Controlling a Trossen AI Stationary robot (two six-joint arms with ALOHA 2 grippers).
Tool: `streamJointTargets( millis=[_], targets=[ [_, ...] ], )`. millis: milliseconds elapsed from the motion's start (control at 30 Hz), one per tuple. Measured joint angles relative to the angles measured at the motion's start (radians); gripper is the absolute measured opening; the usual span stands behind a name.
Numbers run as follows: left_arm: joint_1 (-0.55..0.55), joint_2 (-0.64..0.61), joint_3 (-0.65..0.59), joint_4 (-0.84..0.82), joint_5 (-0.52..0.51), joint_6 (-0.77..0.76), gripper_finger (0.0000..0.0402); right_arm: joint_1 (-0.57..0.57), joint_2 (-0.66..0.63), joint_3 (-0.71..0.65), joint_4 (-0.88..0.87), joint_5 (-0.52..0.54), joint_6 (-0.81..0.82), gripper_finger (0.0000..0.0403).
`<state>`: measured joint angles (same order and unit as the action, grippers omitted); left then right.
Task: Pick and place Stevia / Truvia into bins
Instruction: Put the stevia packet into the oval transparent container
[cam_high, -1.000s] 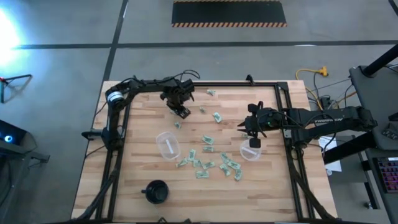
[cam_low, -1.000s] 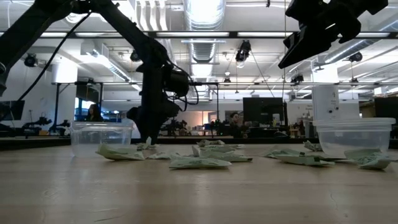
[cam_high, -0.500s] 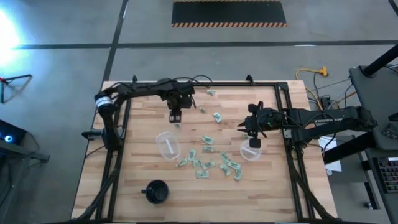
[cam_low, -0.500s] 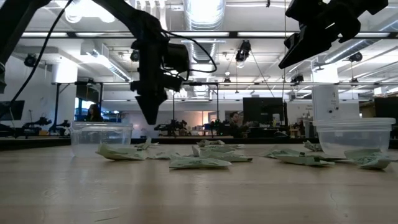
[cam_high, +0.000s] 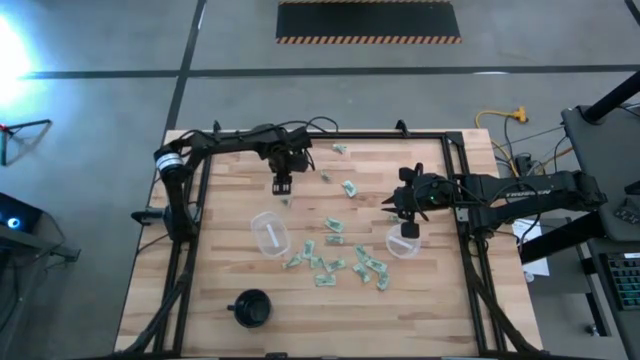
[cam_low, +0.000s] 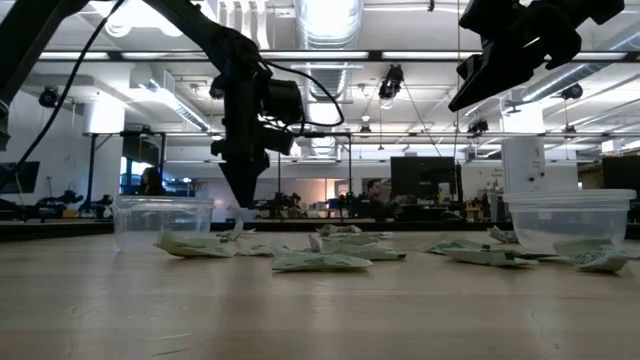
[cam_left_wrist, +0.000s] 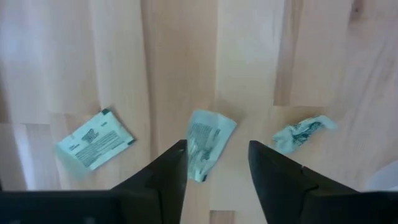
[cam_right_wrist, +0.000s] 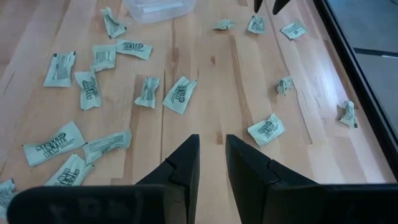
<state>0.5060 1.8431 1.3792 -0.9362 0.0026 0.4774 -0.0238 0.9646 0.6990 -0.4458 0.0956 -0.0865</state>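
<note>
Small pale green paper sweetener packets (cam_high: 333, 252) lie scattered mid-table between two clear round plastic cups (cam_high: 270, 233). The left gripper (cam_left_wrist: 216, 163) hovers with parted, empty fingers over one far-side packet (cam_left_wrist: 205, 140). The right gripper (cam_right_wrist: 211, 163), narrow and empty, hangs behind the right cup (cam_high: 403, 243).

On the table (cam_high: 200, 290), most packets (cam_high: 335, 262) lie scattered between two cups: one cup (cam_high: 270, 233) to the left, the other (cam_high: 404, 241) to the right. A few more packets sit farther back. The left gripper (cam_high: 282, 187) hangs above one packet (cam_left_wrist: 206, 140) behind the left cup. The right gripper (cam_high: 408, 229) hangs behind the right cup. A round holder (cam_high: 251, 308) stands near the front, left of the packets.
</note>
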Motion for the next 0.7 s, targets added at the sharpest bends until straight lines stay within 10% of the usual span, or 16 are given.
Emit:
streamJointTargets(
  millis=[267,700],
  targets=[
    [0.002,0.040,-0.002,0.008,-0.021,0.011,0.0226,0.000,0.000,-0.001,0.000,0.000,-0.002,0.0068],
    [0.003,0.071,-0.025,0.019,-0.068,0.020,0.0232,0.000,0.000,-0.002,-0.003,0.000,-0.003,0.0068]
  ],
)
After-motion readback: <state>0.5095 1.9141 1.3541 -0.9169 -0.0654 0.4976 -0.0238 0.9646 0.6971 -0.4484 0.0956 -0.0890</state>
